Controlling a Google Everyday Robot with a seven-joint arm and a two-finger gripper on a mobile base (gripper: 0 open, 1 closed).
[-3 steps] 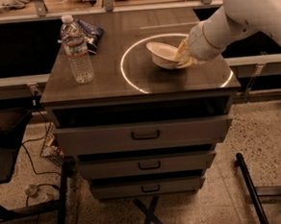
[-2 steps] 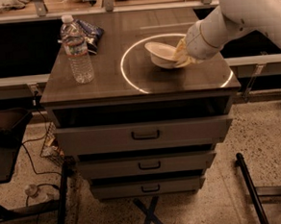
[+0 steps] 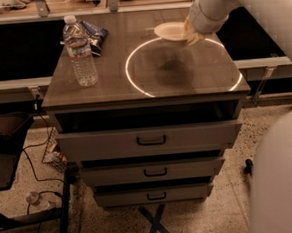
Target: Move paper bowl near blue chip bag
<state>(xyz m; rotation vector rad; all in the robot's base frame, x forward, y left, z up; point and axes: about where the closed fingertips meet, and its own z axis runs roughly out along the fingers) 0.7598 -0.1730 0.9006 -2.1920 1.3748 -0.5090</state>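
The paper bowl (image 3: pixel 170 31) is a shallow cream dish held above the back of the dark tabletop (image 3: pixel 108 83), over the far edge of a white ring marking. My gripper (image 3: pixel 190 35) is at the bowl's right rim, shut on it, with the white arm reaching in from the upper right. The blue chip bag (image 3: pixel 95 34) lies at the back left of the tabletop, partly hidden behind a water bottle. The bowl is about a hand and a half to the right of the bag.
A clear plastic water bottle (image 3: pixel 80 53) stands upright at the left of the top, in front of the bag. Three drawers (image 3: pixel 150 139) sit below the top. Cables (image 3: pixel 37 171) lie on the floor at left. Part of my arm (image 3: pixel 280 179) fills the lower right.
The gripper has lifted the bowl off the ring's middle and carried it toward the back of the table. The view has not shifted.
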